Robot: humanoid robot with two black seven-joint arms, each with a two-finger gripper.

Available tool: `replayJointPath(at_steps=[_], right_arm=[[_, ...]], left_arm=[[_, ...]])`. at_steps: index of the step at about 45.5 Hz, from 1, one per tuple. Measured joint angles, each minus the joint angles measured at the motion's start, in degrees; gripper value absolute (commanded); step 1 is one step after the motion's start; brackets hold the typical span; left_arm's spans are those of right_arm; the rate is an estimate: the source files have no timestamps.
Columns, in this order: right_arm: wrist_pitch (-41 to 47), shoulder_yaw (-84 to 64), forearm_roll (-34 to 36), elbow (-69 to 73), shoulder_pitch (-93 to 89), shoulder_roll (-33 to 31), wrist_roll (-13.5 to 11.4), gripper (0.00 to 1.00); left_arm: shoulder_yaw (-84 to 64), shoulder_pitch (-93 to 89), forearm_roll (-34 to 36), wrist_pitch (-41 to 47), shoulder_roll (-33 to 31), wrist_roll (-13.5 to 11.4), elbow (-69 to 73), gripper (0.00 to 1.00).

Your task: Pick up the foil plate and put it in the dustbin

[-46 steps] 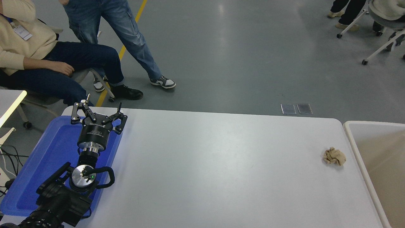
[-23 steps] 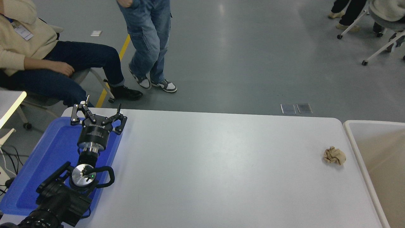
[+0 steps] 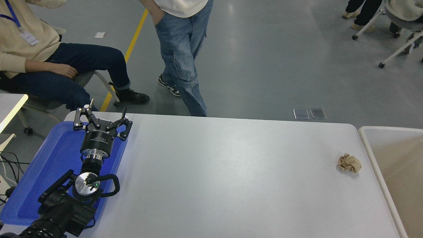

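The white table (image 3: pixel 231 172) filled the lower part of the head view, its far edge running across at about the middle height; beyond it, at twelve o'clock, lay grey floor with a yellow line. The dustbin (image 3: pixel 371 155), pale-rimmed with a beige-tan inside, stood against the table's edge at three o'clock, cut off by the picture's border; a flat blue tray (image 3: pixel 39 178) lay on the table at nine o'clock, reaching down towards eight. One person in jeans (image 3: pixel 183 56) stood just behind the far edge at about eleven o'clock; another person (image 3: pixel 39 62), in a cream sweater and dark trousers, sat at ten o'clock, one hand resting on a thigh; chair legs and feet showed at one o'clock. The left arm came in from seven o'clock and lay over the blue tray, pointing away from the camera; the left gripper (image 3: pixel 102 119) hung over the tray's far corner with its fingers spread apart and nothing between them. A small crumpled tan paper ball (image 3: pixel 349 163) lay on the table at three o'clock, near the dustbin's rim but apart from it. The foil plate could not be seen anywhere on the table or in the visible part of the dustbin; the right arm was out of view.
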Motion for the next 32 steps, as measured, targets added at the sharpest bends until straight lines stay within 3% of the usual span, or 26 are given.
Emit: replayJointPath(at_steps=[16,32], right_arm=[[0.3,-1.2,0.5,6.0,8.5,4.3,0.0,1.00],[0.3,8.2,0.7,7.9,10.9,13.6,0.0,1.00]], left_arm=[[0.0,0.0,0.0,0.0,0.0,0.0,0.0,1.00],[0.0,0.1,0.0,0.0,0.0,0.0,0.0,1.00]])
